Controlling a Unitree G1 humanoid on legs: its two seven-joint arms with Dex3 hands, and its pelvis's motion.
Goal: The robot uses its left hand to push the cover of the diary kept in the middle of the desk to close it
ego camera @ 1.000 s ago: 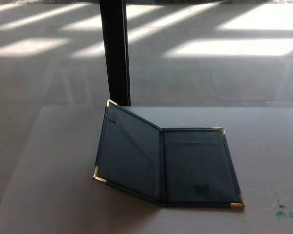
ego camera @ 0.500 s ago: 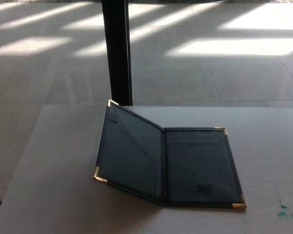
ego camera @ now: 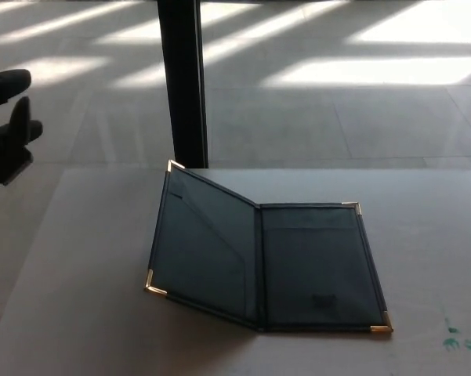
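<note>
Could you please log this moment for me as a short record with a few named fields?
Diary: dark diary with gold corners, lying open on the pale desk
Left cover: raised at a slant off the desk
Right cover: flat on the desk
Left hand: black left hand at the left edge, fingers apart, holding nothing, clear of the diary
Right hand: not in view
Background: black post behind the desk, sunlit floor
Marks: green marks on the desk's right
Task state: diary not yet closed
</note>
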